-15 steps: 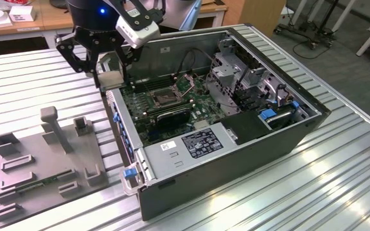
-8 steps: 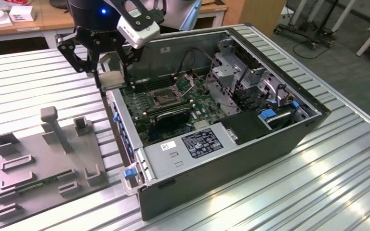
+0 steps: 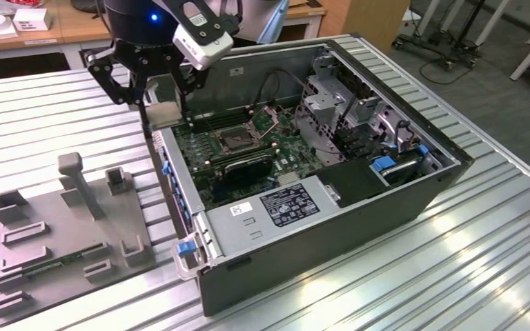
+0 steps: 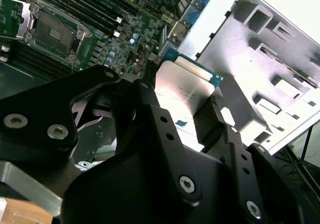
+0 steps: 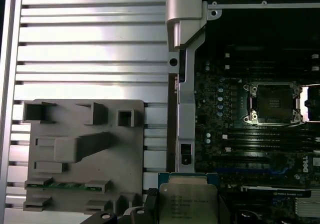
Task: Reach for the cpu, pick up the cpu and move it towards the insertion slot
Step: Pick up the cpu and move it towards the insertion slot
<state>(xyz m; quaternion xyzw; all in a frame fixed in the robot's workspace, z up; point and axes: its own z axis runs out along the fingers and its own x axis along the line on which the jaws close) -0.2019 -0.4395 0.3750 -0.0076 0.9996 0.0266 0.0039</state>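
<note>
The gripper (image 4: 187,109) is closed on the cpu (image 4: 182,87); in the second wrist view its black fingers (image 4: 212,116) press on two opposite edges of the silvery chip, and the chip is lifted free of any support. In the exterior view the gripper (image 3: 159,103) hangs above the wall of the open computer case (image 3: 339,207) on the exterior view's left, with a pale square piece between its fingers that is probably the cpu (image 3: 163,112), though it is hard to be sure from there. The grey holder tray (image 3: 63,234) lies on the worktop (image 3: 486,262) beside the case, well apart from the gripper.

So reaching and picking up seem finished, and the step in hand is the carrying of the chip towards the insertion slot (image 5: 274,102). In the first wrist view the cpu (image 5: 187,204) is near the edge of the green board (image 5: 215,114), while the slot, with its metal frame and dark centre, is farther in and apart from it. In my judgement the remaining move calls for travelling over the board while the chip stays level and firmly held, and for keeping clear of the case wall and the cables.
</note>
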